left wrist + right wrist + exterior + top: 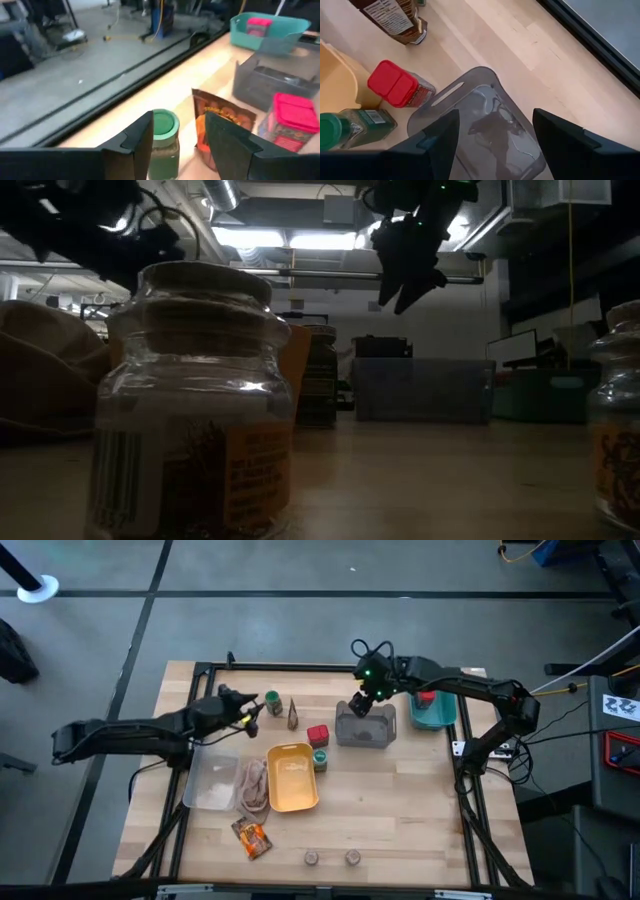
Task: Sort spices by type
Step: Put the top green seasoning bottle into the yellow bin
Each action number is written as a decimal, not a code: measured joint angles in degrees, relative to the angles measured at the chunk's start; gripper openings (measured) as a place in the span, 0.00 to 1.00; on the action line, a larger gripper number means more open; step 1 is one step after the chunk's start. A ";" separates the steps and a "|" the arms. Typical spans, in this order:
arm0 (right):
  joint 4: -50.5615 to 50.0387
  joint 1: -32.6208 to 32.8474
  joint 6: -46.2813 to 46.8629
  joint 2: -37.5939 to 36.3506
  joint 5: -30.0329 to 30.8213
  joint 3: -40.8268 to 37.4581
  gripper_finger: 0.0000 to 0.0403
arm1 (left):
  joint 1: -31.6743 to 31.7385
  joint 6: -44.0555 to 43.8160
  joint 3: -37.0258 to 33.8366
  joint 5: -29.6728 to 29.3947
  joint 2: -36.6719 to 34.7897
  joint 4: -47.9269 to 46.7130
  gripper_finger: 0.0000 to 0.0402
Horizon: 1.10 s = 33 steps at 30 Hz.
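Now left gripper [175, 145] jaws open — green-lidded jar [164, 142] ahead

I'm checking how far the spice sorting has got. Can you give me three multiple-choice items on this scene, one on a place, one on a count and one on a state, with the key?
1. Where does a red block already lie?
A. in the teal tray
B. in the yellow tray
C. on the beige cloth

2. How many tiny round jars stand at the table's near edge?
A. one
B. two
C. four

3. How is the right gripper?
A. shut on a sachet
B. open above the grey tray
C. resting on the floor

Key: 1 A, red shows inside the teal tray. 2 B, a second jar stands beside the first. 3 B, the right wrist view shows spread fingers holding nothing.
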 joint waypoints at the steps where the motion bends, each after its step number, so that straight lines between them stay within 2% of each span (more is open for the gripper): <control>1: 0.01 0.04 0.00 0.00 -0.02 0.00 0.63 | 0.47 -1.01 0.58 0.04 1.39 0.04 0.43; 7: 0.03 1.44 0.02 0.00 0.00 0.00 0.63 | 3.21 -4.22 2.09 0.06 7.51 0.06 0.54; 11: 0.03 1.97 0.02 0.00 -0.01 -0.02 0.63 | 4.23 -4.57 2.06 0.72 10.46 -0.03 0.58; 16: 0.02 2.17 0.02 0.00 0.00 -0.02 0.63 | 4.29 -0.10 2.06 3.92 13.25 0.03 0.59; 22: 0.01 2.17 0.02 0.00 0.00 -0.02 0.63 | 4.29 1.86 2.06 4.30 17.39 0.41 0.58; 33: 0.01 2.17 0.02 0.00 0.00 -0.02 0.63 | 7.59 2.86 2.06 4.34 24.70 9.51 0.58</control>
